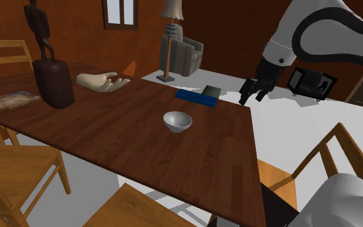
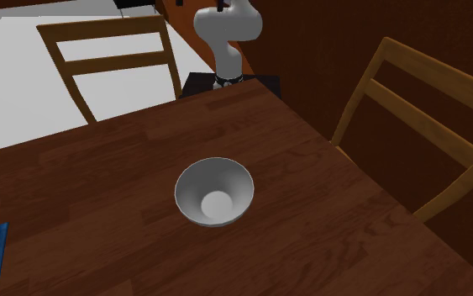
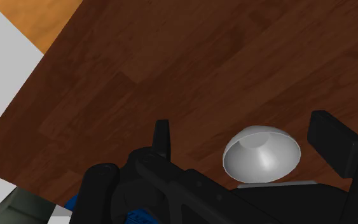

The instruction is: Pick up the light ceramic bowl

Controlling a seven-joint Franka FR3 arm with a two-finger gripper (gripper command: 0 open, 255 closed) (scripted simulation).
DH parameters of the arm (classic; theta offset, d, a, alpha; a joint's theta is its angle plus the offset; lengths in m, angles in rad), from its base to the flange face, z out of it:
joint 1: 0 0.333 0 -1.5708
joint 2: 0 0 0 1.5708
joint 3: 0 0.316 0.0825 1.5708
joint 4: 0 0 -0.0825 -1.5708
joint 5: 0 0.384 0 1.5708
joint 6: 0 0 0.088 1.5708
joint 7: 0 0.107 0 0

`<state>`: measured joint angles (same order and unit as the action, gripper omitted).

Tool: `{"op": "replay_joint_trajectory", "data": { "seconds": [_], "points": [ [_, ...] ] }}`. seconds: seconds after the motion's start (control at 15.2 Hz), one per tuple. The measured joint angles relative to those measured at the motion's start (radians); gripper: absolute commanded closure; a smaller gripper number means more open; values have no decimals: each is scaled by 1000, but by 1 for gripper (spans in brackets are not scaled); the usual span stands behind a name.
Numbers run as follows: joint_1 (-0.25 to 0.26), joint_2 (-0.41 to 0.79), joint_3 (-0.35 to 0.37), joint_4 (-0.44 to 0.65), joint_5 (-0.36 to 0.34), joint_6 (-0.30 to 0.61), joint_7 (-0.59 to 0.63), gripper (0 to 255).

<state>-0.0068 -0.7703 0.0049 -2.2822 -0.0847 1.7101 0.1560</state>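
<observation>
So, quick rundown of where things are. The bowl (image 1: 177, 121) is a small pale grey one, drawn plain, and it's parked upright and empty on the dark wood counter (image 1: 109, 122), roughly mid-board and well apart from everything else. In the second exterior view the bowl (image 2: 214, 192) is seen from above, with bare counter (image 2: 327, 219) all round it, so nothing is crowding the rim.

The hand (image 1: 251, 98) is hung up in the air over the counter's far edge, toward the shoulder view's right, and nothing is touched by it. Through the wrist view the hand (image 3: 243, 130) is shown spread wide and empty. The two black fingers (image 3: 162, 135) are set well apart, with the bowl (image 3: 261, 156) framed between them but far below, resting on the counter (image 3: 171, 63).

The bit that matters is direction. From the hand, the bowl is found down and toward the shoulder view's left, further in over the counter. So a drop plus a slide inward is probably needed before anything can be closed.

No long axis has to be worried about, since the thing is round. One wall would likely be pinched, with one finger inside the rim and one outside.

A blue book (image 1: 195, 97) is laid just beyond the bowl, near the line of travel, so it's probably best given some room.
</observation>
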Motion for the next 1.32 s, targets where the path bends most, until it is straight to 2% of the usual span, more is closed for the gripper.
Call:
{"op": "replay_joint_trajectory", "data": {
  "seconds": [0.13, 0.59, 0.86, 1.32],
  "points": [
    [-1, 16, 0, 3, 2, 11, 4, 0],
    [-14, 236, -1, 52, 26, 146, 63, 0],
    [-18, 387, 0, 112, 41, 217, 99, 0],
    [-27, 673, -8, 283, 73, 297, 143, 0]
  ]
}}
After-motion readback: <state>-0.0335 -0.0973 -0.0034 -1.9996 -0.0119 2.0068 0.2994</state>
